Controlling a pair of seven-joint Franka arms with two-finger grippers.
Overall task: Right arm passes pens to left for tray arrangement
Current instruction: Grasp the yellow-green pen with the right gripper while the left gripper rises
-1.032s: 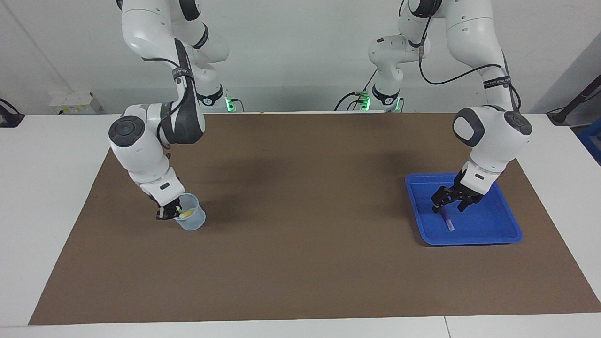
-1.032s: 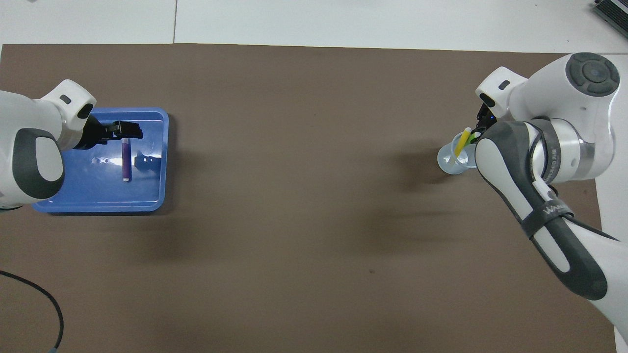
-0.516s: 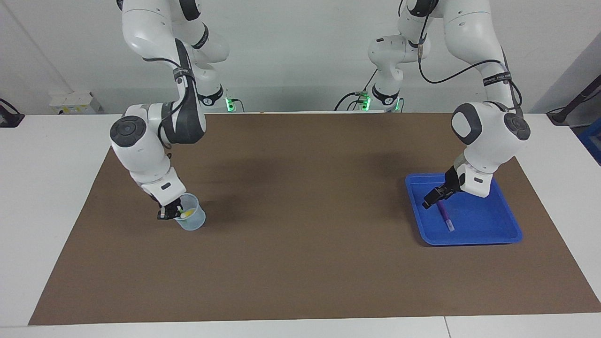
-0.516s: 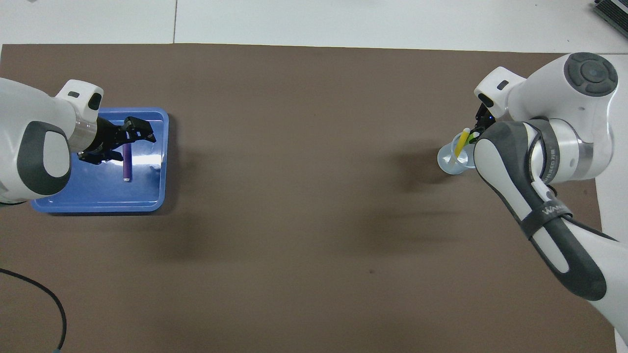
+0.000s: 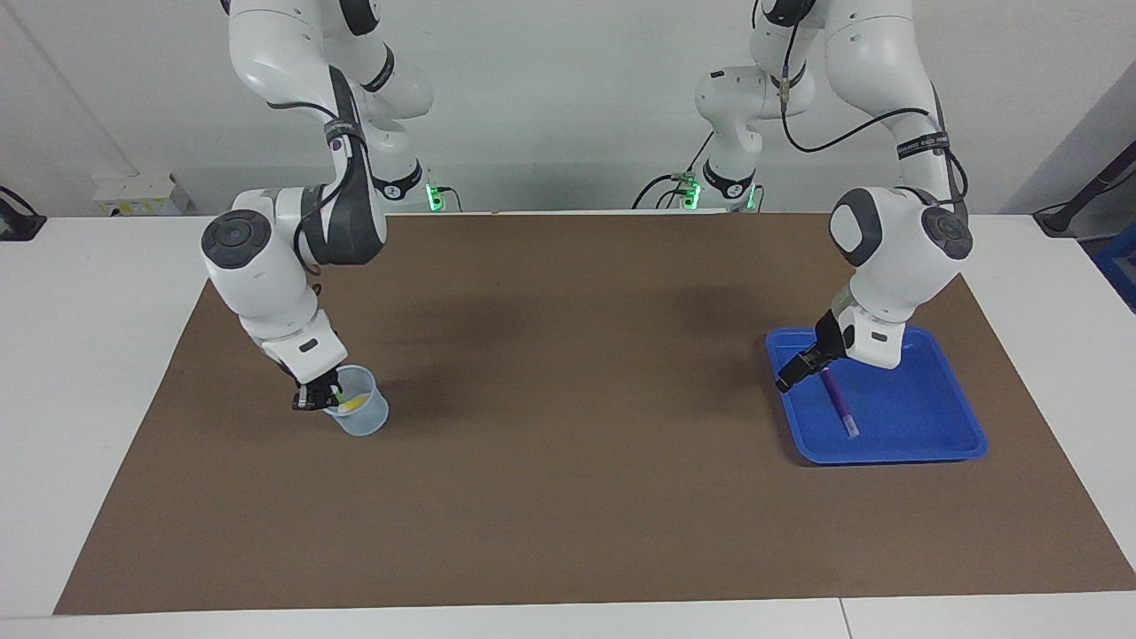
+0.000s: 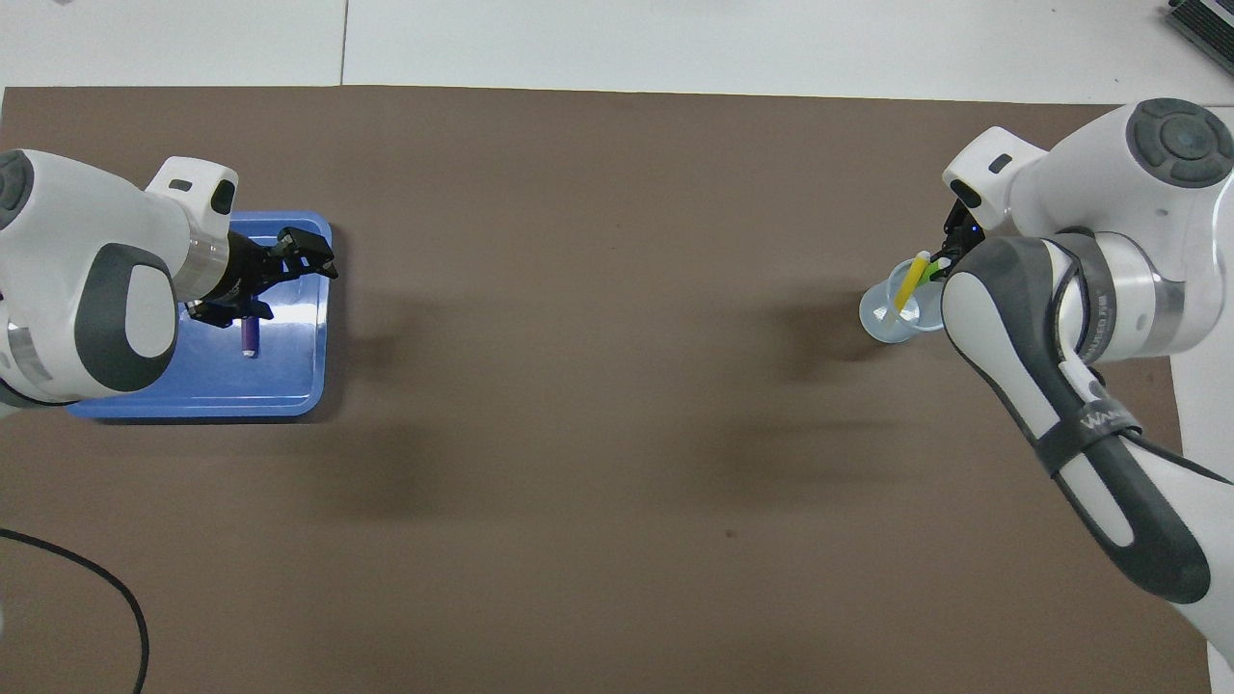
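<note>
Over the tray (image 5: 941, 439) the left claw (image 5: 792, 371) hangs spread; right claw (image 5: 312, 398) pinches a green pen (image 6: 929, 274).

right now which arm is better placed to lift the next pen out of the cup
Right. The right gripper is already at the cup, shut on the green pen. The left gripper is open over the tray.

You're looking at a robotics lab: two white robot arms (image 5: 293, 257) bolted at twelve o'clock of a white table (image 5: 98, 355), plain brown paper mat (image 5: 568, 444), trailing black cables (image 5: 852, 133).
</note>
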